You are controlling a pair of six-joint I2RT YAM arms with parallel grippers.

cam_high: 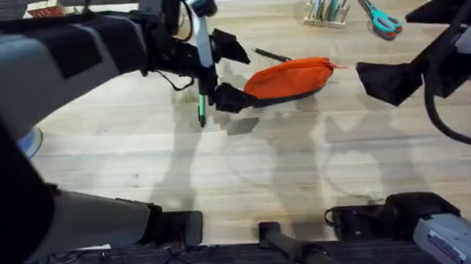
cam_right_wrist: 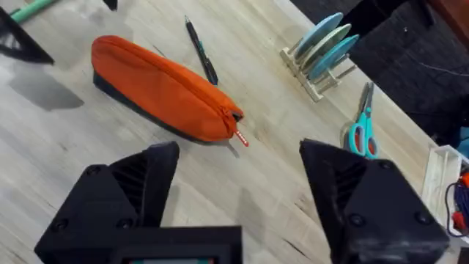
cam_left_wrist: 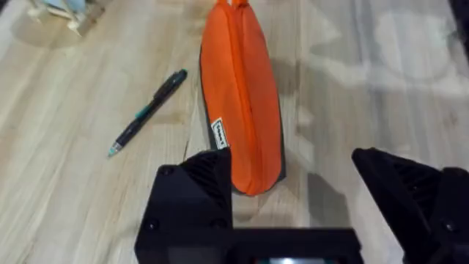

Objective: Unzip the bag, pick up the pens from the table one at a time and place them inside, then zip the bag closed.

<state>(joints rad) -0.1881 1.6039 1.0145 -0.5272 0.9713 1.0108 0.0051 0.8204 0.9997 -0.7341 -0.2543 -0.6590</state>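
Overhead first: the orange bag [cam_high: 290, 78] lies zipped on the light wooden desk [cam_high: 221, 172], toward the far side. The left hand [cam_high: 226, 69] sits at the bag's left end with its jaws spread wide, one finger on either side of that end, gripping nothing. The green pen [cam_high: 202, 111] lies just left of it, partly under the arm. The black pen [cam_high: 272, 55] pokes out just behind the bag. The right hand [cam_high: 385, 82] hangs off to the right of the bag, clearly apart from it, and this view doesn't really settle its gap.

Left wrist: looks straight down the bag's [cam_left_wrist: 242, 103] length, zipper line shut, a small label near the close end. The fingers [cam_left_wrist: 192, 183] straddle that end with loads of room. The black pen [cam_left_wrist: 149, 111] lies beside the bag, not touching.

Right wrist: this one settles the gap, the right hand [cam_right_wrist: 238, 194] is wide open and empty. It also catches the red zipper pull [cam_right_wrist: 241, 138] at the bag's [cam_right_wrist: 157, 88] near end, plus teal scissors [cam_right_wrist: 359, 132] and a wooden rack of pale discs [cam_right_wrist: 319, 55] further back.
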